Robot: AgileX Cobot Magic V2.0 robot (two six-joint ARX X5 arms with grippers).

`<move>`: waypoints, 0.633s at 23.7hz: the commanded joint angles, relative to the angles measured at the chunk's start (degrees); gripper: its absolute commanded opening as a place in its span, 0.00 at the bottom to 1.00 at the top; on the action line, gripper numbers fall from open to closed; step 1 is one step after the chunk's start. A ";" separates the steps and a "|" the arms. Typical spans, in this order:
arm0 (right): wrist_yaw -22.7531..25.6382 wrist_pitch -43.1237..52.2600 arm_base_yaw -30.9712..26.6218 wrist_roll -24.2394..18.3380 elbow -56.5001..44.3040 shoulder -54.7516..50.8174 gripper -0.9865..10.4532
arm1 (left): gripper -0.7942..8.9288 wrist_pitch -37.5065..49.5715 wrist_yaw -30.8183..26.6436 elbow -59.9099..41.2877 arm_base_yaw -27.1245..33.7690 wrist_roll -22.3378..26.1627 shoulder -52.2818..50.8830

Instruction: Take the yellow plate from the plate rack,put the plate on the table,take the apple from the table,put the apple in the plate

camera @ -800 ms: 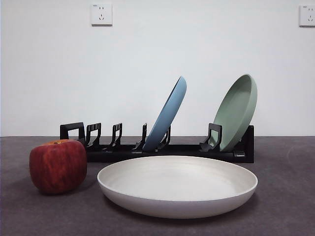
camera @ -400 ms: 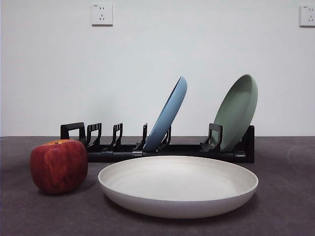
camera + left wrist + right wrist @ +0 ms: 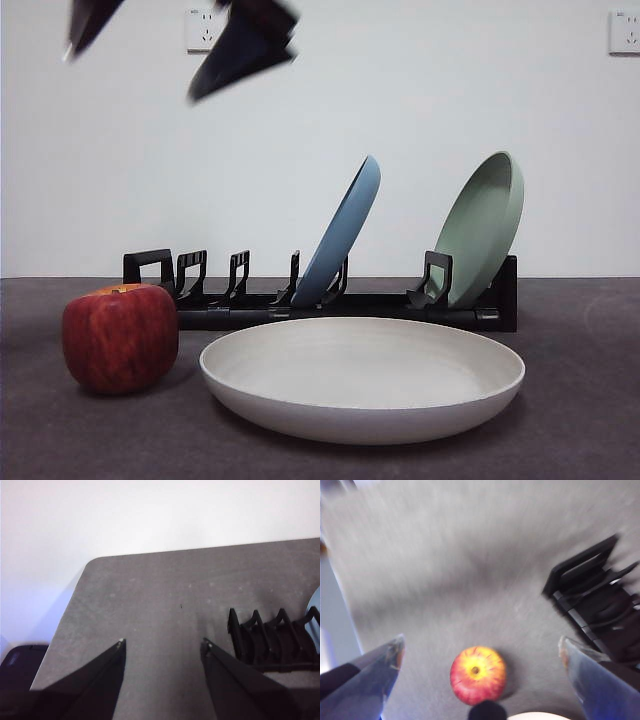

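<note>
The yellow plate [image 3: 362, 378], cream and shallow, lies flat on the table [image 3: 580, 420] in front of the black plate rack [image 3: 330, 300]. The red apple [image 3: 120, 337] sits on the table to the plate's left. My right gripper [image 3: 165, 40] enters the front view from the top, high above the apple, jaws wide open and empty. In the blurred right wrist view, the apple [image 3: 478, 674] lies below and between the open jaws of that gripper [image 3: 481, 641]. My left gripper [image 3: 162, 642] is open and empty over bare table near the rack's end [image 3: 270, 635].
A light blue plate [image 3: 342, 232] and a sage green plate [image 3: 482, 226] stand leaning in the rack. The rack's loop handle [image 3: 147, 266] is just behind the apple. The table's far corner and edge [image 3: 95, 562] show in the left wrist view.
A gripper has come into the front view from the top left above the apple. The apple, plates and rack have not moved.
</note>
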 commanded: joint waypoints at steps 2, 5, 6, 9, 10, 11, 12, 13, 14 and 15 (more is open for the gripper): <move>0.39 0.39 0.96 -1.75 1.05 7.10 0.56 | 0.34 -1.81 0.39 -0.20 0.20 0.48 -0.15; 0.79 1.90 0.96 -2.03 1.07 12.33 0.55 | 0.34 -2.58 0.42 -0.20 0.20 0.46 -0.15; 1.22 2.54 0.96 -2.27 1.07 14.01 0.55 | 0.34 -2.58 0.42 -0.20 0.20 0.46 -0.15; 1.05 3.39 0.90 -2.47 1.07 17.99 0.55 | 0.34 -2.60 0.87 -0.20 0.20 0.46 -0.13; 1.01 3.34 0.90 -2.47 1.07 19.41 0.55 | 0.34 -2.58 1.84 -0.20 0.20 0.44 -0.13; 1.01 3.32 0.90 -2.47 1.07 20.74 0.55 | 0.34 -2.58 1.81 -0.20 0.20 0.44 -0.13; 0.98 3.30 0.92 -2.45 1.07 21.90 0.55 | 0.34 -2.58 1.79 -0.20 0.20 0.44 -0.13; 1.03 3.30 0.92 -2.45 1.07 22.86 0.54 | 0.34 -2.58 1.81 -0.20 0.20 0.44 -0.13; 1.03 3.21 0.92 -2.45 1.07 23.54 0.49 | 0.34 -2.69 1.79 -0.20 0.20 0.46 -0.13; 1.09 2.93 0.92 -2.45 1.07 23.76 0.39 | 0.34 -2.91 1.79 -0.20 0.20 0.46 -0.13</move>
